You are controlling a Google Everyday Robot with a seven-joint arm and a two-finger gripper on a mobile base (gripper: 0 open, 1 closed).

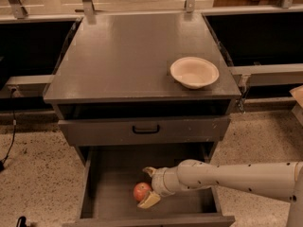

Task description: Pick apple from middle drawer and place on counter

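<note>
The apple (141, 191) is small and red-orange and lies on the floor of the open middle drawer (111, 183), left of centre. My gripper (147, 186) reaches in from the right on a cream arm. Its two fingers are spread, one beyond the apple (148, 171) and one in front of it (149, 200), so the apple sits between them at the tips. The near finger touches or almost touches the apple. The counter (128, 56) is the dark-grey top of the cabinet above.
A cream-white bowl (194, 72) stands on the counter's right front part. A shallower drawer with a black loop handle (146, 129) is partly out above the middle drawer. Speckled floor lies on both sides. A black cable (9, 141) runs at far left.
</note>
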